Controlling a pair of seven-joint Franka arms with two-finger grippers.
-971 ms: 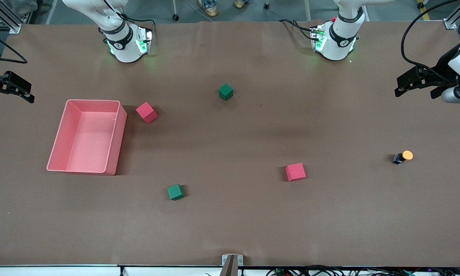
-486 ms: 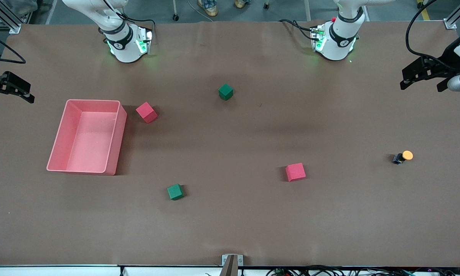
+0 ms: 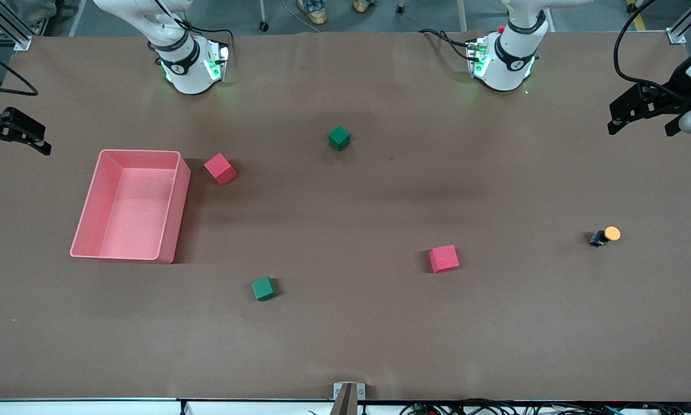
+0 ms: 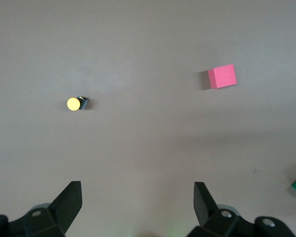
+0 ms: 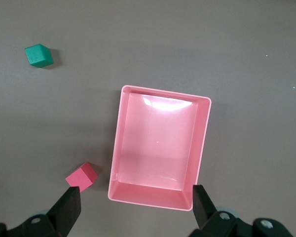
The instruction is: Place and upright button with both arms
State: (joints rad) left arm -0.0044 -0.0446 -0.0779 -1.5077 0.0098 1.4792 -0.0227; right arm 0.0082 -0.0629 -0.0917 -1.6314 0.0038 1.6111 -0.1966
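Observation:
The button (image 3: 605,236) is a small dark block with a round orange cap, and it seems to lie on its side on the brown table near the left arm's end. The left wrist view shows the button (image 4: 77,103) too, well away from the fingers. My left gripper (image 3: 639,130) hangs open and empty over the table's edge at that end, apart from the button. The right gripper (image 3: 22,153) hangs open and empty over the right arm's end of the table, beside the pink bin (image 3: 175,222).
A red cube (image 3: 219,168) sits beside the bin and a green cube (image 3: 339,138) lies mid-table toward the bases. Another red cube (image 3: 444,258) and another green cube (image 3: 263,288) lie nearer the front camera. The right wrist view shows the bin (image 5: 153,191) empty.
The left gripper has drifted toward the bases and the table's end, away from the button. The right arm, the button and the cubes have not moved.

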